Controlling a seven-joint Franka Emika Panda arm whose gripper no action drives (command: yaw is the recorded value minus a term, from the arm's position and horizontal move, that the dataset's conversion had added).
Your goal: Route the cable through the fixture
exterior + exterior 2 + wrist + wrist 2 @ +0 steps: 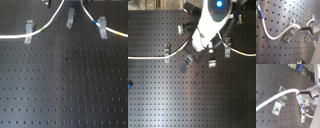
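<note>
The cable [50,22] is a thin white cord. In the first exterior view it runs from the left edge across the slanted grey clip [30,31], rises out of the top edge, then comes back down to the broader grey clip [102,26]. The fixture [70,17], a narrow upright grey clip, stands between the two strands with no cord in it. Both wrist views show my gripper [302,29] [301,95] shut on the cable [278,36] [278,96]. The cord crosses a grey clip [289,33] [279,104] close by; I cannot tell which clip this is. The arm [210,22] hides the fixture in the second exterior view.
Everything sits on a black perforated board [65,85]. In the second exterior view, parts mounted on the arm's wrist stick out around it. A blue object [129,85] lies at the second exterior view's left edge.
</note>
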